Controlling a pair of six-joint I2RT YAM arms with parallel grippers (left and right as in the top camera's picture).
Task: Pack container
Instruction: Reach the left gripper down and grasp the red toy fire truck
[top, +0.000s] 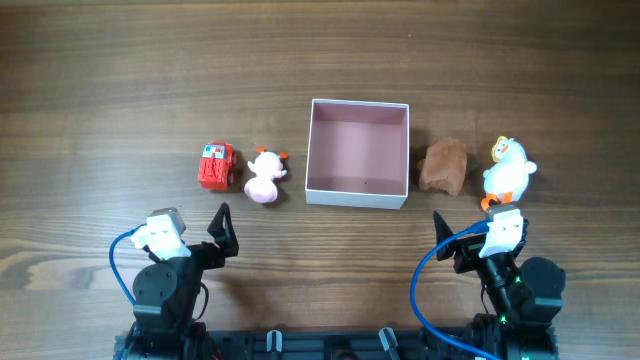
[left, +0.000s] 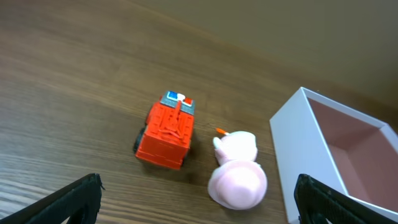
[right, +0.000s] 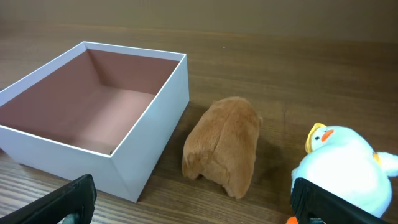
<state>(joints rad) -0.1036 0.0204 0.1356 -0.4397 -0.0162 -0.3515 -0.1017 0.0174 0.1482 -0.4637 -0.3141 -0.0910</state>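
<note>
The container (top: 357, 192) is a white square box with a dusty pink inside, standing open and empty at the table's middle; it also shows in the left wrist view (left: 292, 149) and the right wrist view (right: 149, 143). Left of it lie a red toy truck (top: 216, 166) (left: 165, 131) and a pink plush toy (top: 264, 177) (left: 237, 169). Right of it lie a brown plush toy (top: 443, 165) (right: 224, 146) and a white duck toy (top: 508, 171) (right: 345, 171). My left gripper (top: 224, 232) (left: 199, 208) is open and empty, near the truck and pink toy. My right gripper (top: 447, 240) (right: 196, 208) is open and empty, in front of the brown toy.
The wooden table (top: 100, 90) stretches around the toys. Blue cables (top: 125, 265) run along both arms near the table's front edge.
</note>
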